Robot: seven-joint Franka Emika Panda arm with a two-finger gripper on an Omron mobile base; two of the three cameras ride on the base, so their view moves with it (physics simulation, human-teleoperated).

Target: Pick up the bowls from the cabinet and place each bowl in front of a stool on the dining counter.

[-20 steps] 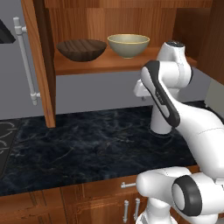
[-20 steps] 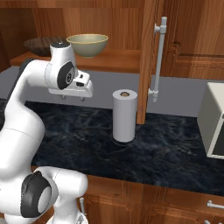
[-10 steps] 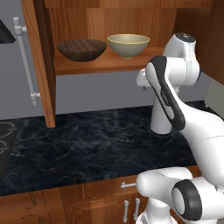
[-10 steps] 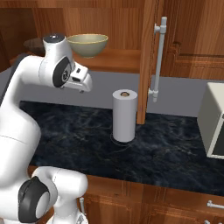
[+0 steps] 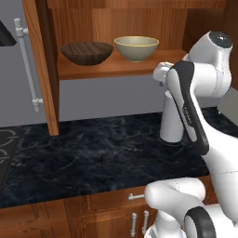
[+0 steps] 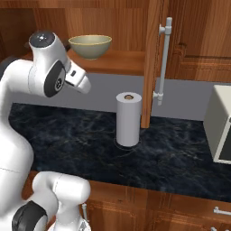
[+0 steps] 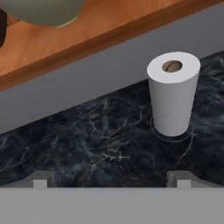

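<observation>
Two bowls stand side by side on the cabinet shelf: a dark brown wooden bowl on the left and a cream bowl on the right. My gripper is open, its fingertips far apart with nothing between them. It hangs just below and in front of the shelf edge, under the cream bowl. My hand sits to the right of that bowl in the left base view. The dining counter and stools are out of view.
A white paper towel roll stands on the black marble wall counter below the shelf. Open cabinet doors with silver bar handles flank the opening. A white appliance sits at the right.
My hand has risen from beside the paper towel roll to shelf height. The jaws stay open. The bowls have not moved.
</observation>
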